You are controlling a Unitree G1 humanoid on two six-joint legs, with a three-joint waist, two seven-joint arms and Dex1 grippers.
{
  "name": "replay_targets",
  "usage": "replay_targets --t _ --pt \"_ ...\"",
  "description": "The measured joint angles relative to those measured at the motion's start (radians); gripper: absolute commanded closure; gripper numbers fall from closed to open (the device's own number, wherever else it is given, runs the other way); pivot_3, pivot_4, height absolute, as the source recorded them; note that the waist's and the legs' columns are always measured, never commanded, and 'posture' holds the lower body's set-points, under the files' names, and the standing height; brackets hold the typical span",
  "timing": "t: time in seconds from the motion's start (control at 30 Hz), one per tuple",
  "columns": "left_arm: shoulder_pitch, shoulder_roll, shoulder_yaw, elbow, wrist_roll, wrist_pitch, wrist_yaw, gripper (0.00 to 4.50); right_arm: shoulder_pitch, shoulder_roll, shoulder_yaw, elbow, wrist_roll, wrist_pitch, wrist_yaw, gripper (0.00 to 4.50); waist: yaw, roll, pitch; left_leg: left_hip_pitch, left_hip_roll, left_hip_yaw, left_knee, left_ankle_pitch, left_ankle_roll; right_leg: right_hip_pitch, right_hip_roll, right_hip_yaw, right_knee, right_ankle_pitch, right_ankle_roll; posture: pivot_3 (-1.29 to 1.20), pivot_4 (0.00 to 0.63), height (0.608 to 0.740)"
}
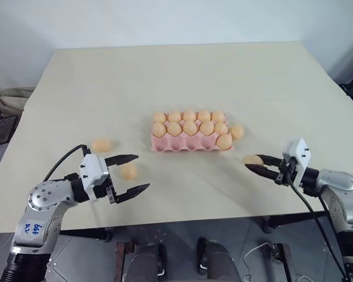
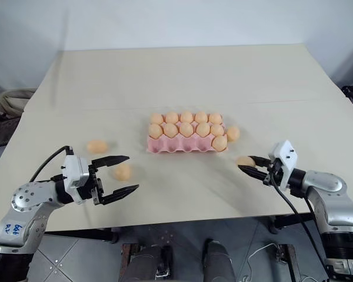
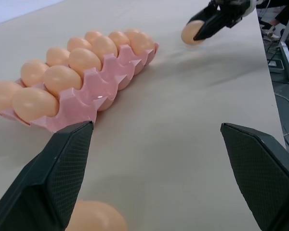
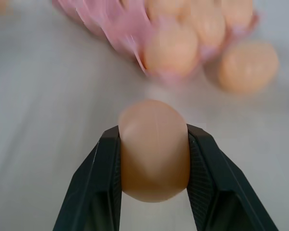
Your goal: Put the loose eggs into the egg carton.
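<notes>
Pink carton (image 1: 188, 144) ahead-left of my right gripper (image 4: 154, 159), near row mostly empty | right fingers clamped on an egg (image 4: 154, 149), broadside across the pads | left gripper (image 1: 132, 174) wide open, empty, loose egg (image 1: 128, 171) on the table below its tips | right arm places first.

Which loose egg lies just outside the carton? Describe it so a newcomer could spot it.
Find the pink egg carton mid-table. At its right end, one loose egg rests on the tabletop against the carton's outer edge. Unlike its neighbours, it sits in no cup.
</notes>
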Motion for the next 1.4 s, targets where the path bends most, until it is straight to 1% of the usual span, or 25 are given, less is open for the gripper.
replay_targets --t 0.07,0.13,0.23,0.33,0.43,0.6,0.7,0.77,0.8,0.83,0.9,1.0,1.03,1.13,1.27,1.33,1.4 --pt "-0.003 -0.002 0.001 0.001 0.0 0.0 0.002 0.0 -0.057 0.024 0.003 -0.062 0.038 0.057 -0.032 3.04 0.001 0.0 0.0 0.0 0.0 0.0 0.0 0.0 0.0 0.0 0.0 0.0 0.0 0.0 0.0 0.0 0.15 0.74" --pt "-0.005 -0.005 0.0 0.005 0.0 0.003 0.008 0.0 -0.143 0.068 0.038 -0.111 0.049 0.122 -0.096 3.04 0.001 0.0 0.0 0.0 0.001 0.0 0.0 0.001 -0.001 -0.001 0.0 0.001 0.001 0.0 -0.001 0.0 0.15 0.74" --pt "-0.007 -0.007 -0.002 0.007 0.0 0.014 0.011 0.0 -0.246 0.115 0.125 -0.115 -0.003 0.183 -0.187 3.04 0.002 0.0 0.0 -0.001 0.001 -0.001 0.0 0.001 -0.002 -0.003 -0.001 0.002 0.001 0.0 -0.002 0.0 0.15 0.74" --pt "-0.005 -0.008 -0.002 0.008 0.0 0.023 0.017 0.0 -0.316 0.154 0.191 -0.06 -0.058 0.208 -0.229 3.04 0.007 0.0 0.0 -0.003 0.0 -0.001 0.0 0.001 -0.002 -0.003 -0.002 0.0 0.0 0.0 -0.002 0.0 0.15 0.74" --pt "-0.005 -0.008 -0.002 0.006 0.0 0.027 0.022 0.0 -0.351 0.173 0.234 0.014 -0.106 0.199 -0.236 3.04 0.004 0.0 0.0 -0.004 0.0 0.0 -0.001 -0.001 -0.001 -0.003 -0.002 -0.003 0.001 0.0 -0.002 0.0 0.15 0.74" --pt "0.0 -0.008 -0.001 -0.001 0.0 0.037 0.031 0.0 -0.347 0.173 0.246 0.091 -0.152 0.176 -0.218 3.04 0.002 0.0 0.0 -0.004 0.001 0.002 0.0 -0.001 0.004 -0.003 -0.001 -0.012 0.003 0.0 -0.001 0.0 0.15 0.74" --pt "0.002 -0.008 -0.001 -0.002 -0.001 0.037 0.034 0.0 -0.343 0.173 0.246 0.095 -0.165 0.17 -0.206 2.16 0.002 0.0 0.0 -0.003 0.002 0.003 0.0 -0.001 0.004 -0.003 -0.001 -0.014 0.002 0.0 -0.001 0.0 0.15 0.74" --pt "0.002 -0.01 -0.001 -0.002 -0.001 0.037 0.036 0.0 -0.331 0.173 0.245 0.09 -0.164 0.17 -0.2 1.44 0.001 0.0 0.0 -0.003 0.002 0.004 0.0 -0.001 0.004 -0.003 -0.001 -0.015 0.002 0.0 -0.001 0.0 0.15 0.74" --pt "0.002 -0.012 -0.001 -0.002 -0.001 0.037 0.036 0.0 -0.321 0.174 0.244 0.082 -0.161 0.171 -0.198 0.99 0.002 0.0 0.0 -0.003 0.002 0.004 0.0 -0.001 0.004 -0.003 -0.001 -0.015 0.002 0.0 -0.001 0.0 0.15 0.74" --pt "0.001 -0.013 -0.001 -0.002 -0.001 0.037 0.035 0.0 -0.316 0.174 0.243 0.075 -0.157 0.171 -0.197 0.69 0.001 0.0 0.0 -0.003 0.002 0.004 0.001 -0.001 0.004 -0.003 -0.001 -0.015 0.002 0.0 -0.001 0.0 0.15 0.74" --pt "-0.011 -0.015 -0.01 0.002 -0.001 0.037 0.028 0.0 -0.292 0.176 0.221 0.037 -0.133 0.171 -0.19 0.04 0.002 0.0 0.0 -0.003 0.003 0.004 0.001 -0.003 0.001 -0.003 -0.001 -0.014 0.003 0.0 -0.001 0.0 0.15 0.74" --pt "-0.054 -0.02 -0.025 0.024 -0.001 0.037 0.016 0.0 -0.235 0.17 0.16 -0.053 -0.079 0.163 -0.173 0.04 0.009 0.0 0.0 -0.003 0.002 0.004 0.002 -0.003 0.0 -0.002 -0.002 -0.015 0.003 0.0 -0.001 0.0 0.15 0.74" --pt "-0.072 -0.024 -0.034 0.04 -0.001 0.037 0.01 0.0 -0.191 0.151 0.117 -0.094 -0.055 0.155 -0.168 0.04 0.017 0.0 0.0 -0.003 0.002 0.004 0.003 -0.003 0.0 -0.002 -0.001 -0.015 0.003 0.0 -0.001 0.0 0.15 0.74" --pt "-0.09 -0.031 -0.048 0.072 -0.001 0.036 -0.008 0.0 -0.069 0.091 -0.003 -0.13 -0.036 0.13 -0.163 0.04 0.027 0.0 0.0 -0.003 0.001 0.005 0.003 -0.005 0.002 -0.001 -0.001 -0.014 0.002 0.001 0.0 0.0 0.15 0.74" --pt "-0.147 -0.054 -0.075 0.127 -0.007 0.043 -0.039 0.0 0.174 0.077 -0.212 -0.175 -0.009 0.056 -0.168 0.04 0.035 0.0 0.0 -0.003 0.002 0.005 0.003 -0.005 0.002 0.0 0.0 -0.015 0.0 0.001 0.0 0.0 0.15 0.74" --pt "-0.172 -0.063 -0.082 0.149 -0.01 0.045 -0.054 0.0 0.273 0.077 -0.295 -0.176 -0.007 0.018 -0.172 0.04 0.032 0.0 0.0 -0.002 0.002 0.007 0.003 -0.005 0.003 0.0 0.002 -0.015 0.0 0.001 0.001 0.0 0.15 0.74" --pt "-0.2 -0.075 -0.088 0.175 -0.009 0.044 -0.061 0.0 0.352 0.079 -0.346 -0.176 -0.009 -0.021 -0.173 0.04 0.028 0.0 0.0 -0.001 0.002 0.009 0.003 -0.006 0.003 0.0 0.002 -0.013 -0.003 0.001 0.001 0.0 0.15 0.74"
